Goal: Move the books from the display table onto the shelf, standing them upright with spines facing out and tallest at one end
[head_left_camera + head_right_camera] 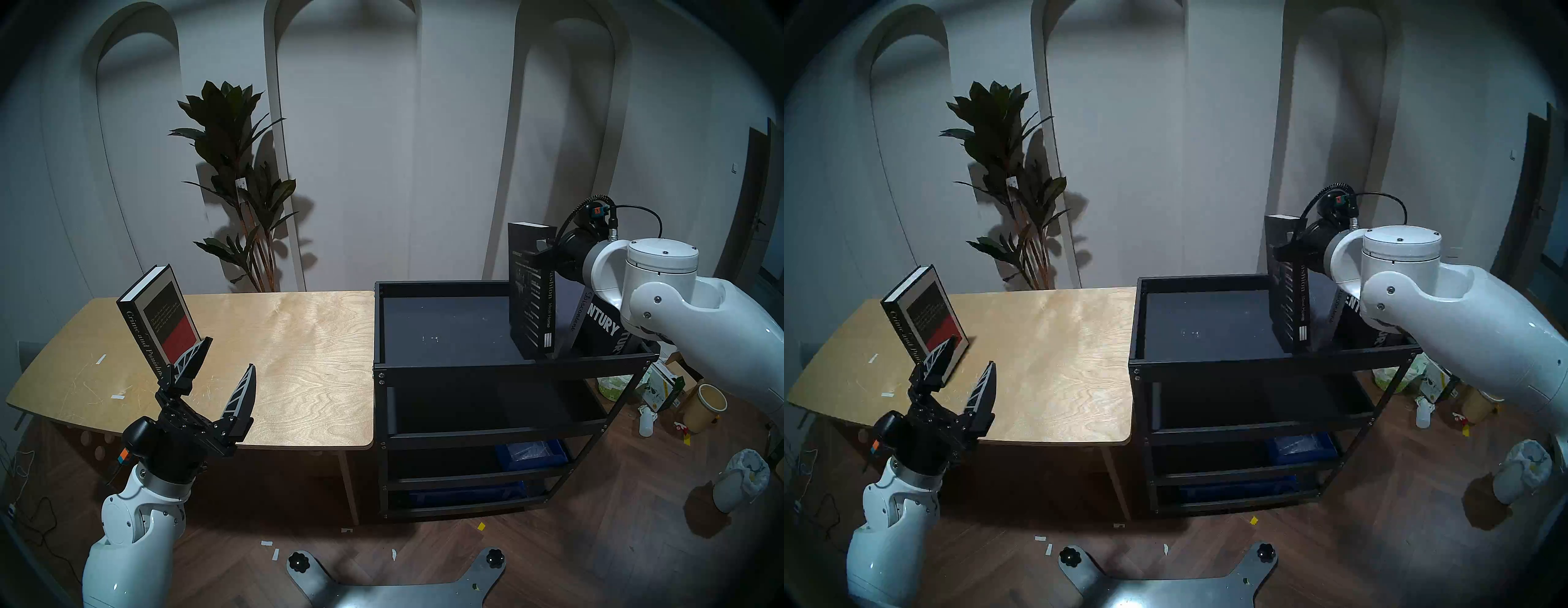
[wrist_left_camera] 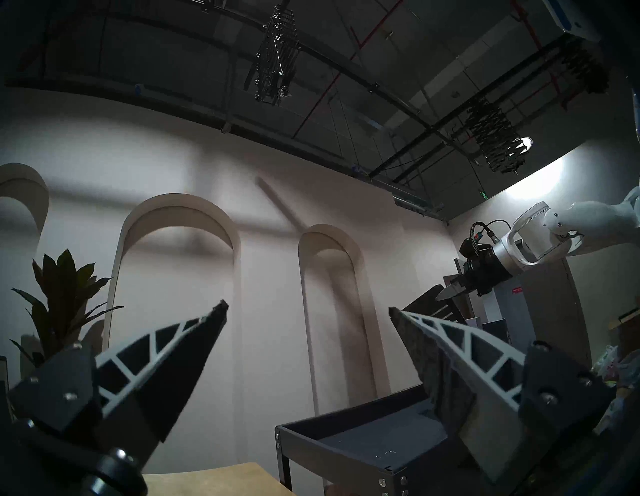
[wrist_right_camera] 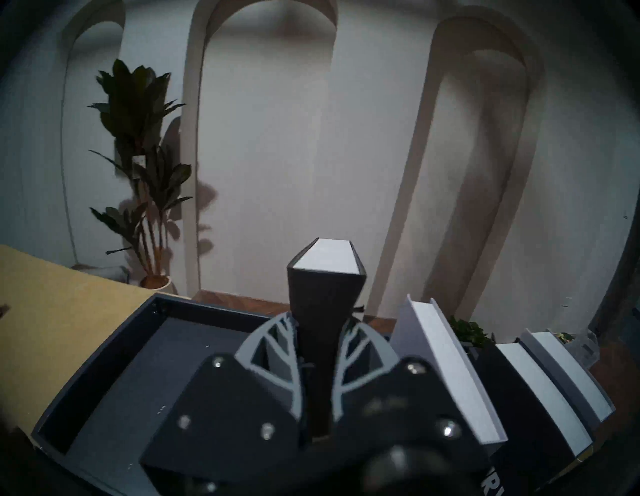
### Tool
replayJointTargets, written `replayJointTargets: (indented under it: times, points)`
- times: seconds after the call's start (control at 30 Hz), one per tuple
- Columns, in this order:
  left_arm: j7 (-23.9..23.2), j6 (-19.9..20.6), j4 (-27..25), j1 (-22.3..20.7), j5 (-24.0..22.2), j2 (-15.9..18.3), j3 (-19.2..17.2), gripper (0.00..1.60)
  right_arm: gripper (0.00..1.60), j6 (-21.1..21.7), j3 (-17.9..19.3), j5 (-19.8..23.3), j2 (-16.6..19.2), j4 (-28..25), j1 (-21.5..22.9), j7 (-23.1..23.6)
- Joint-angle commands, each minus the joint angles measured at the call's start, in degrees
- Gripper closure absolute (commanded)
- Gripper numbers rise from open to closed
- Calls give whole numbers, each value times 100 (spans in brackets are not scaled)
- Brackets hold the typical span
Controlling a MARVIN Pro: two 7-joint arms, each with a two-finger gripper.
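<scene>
Plywood, pale and strongly grained, makes up the counter [image 1: 275,339], the biggest thing in sight, with the black metal shelf [image 1: 505,367] butted against its right end. On the shelf's top tray the Fashion book [image 1: 530,293] stands upright, spine toward the robot, and the right gripper [image 3: 317,350] is pinched on that spine from the front, its arm reaching in level from the right at about the book's upper half. Just to the right, the Discontent book [image 1: 578,316] leans, with the Century book [image 1: 604,325] and another behind it (their white page edges fan out in the right wrist view), so those probably still need squaring up. One volume is left on the counter: Crime and Punishment [image 1: 159,314], standing at the far left and tilted back. The left gripper [image 1: 225,365] rises from below the counter's near edge, pointing forward and somewhat up, fingers spread wide and empty; one fingertip [image 1: 199,348] overlaps the cover's lower corner, though I cannot tell whether it touches. These hardcovers look rigid and fairly heavy, with smooth covers that may slip, so a firm pinch across the thickness near the spine seems safest.
</scene>
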Motion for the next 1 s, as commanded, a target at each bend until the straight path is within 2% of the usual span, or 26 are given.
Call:
replayJointTargets:
  times: [0.0,0.07,0.17,0.3,0.43,0.6,0.67,0.73,0.87,0.97]
  points:
    - [269,-125,-289,113,363,-181,-179,0,160,-406,188,75,608,-336,-135,710]
    - [344,-131,-323,172,472,-234,-228,0,160,-536,179,42,662,-292,-201,845]
    - [514,-110,-397,252,714,-343,-289,0,160,-887,158,-167,773,-89,-302,1339]
    - [616,-79,-440,263,876,-401,-289,0,160,-1127,143,-306,833,41,-307,1628]
    - [785,-12,-527,261,1148,-494,-271,0,160,-1601,134,-686,695,406,-272,2240]
    - [938,41,-589,294,1332,-576,-313,0,160,-1853,100,-871,619,547,-318,2588]
    - [1040,77,-622,342,1438,-630,-384,0,160,-2136,22,-955,641,676,-439,2946]
    - [1053,84,-630,359,1449,-637,-404,0,160,-2159,19,-970,634,703,-475,2984]
    - [1097,119,-662,400,1503,-666,-447,0,160,-2518,-75,-990,693,806,-604,3098]
    - [1086,144,-648,422,1516,-656,-462,0,160,-2813,-163,-893,744,820,-763,2870]
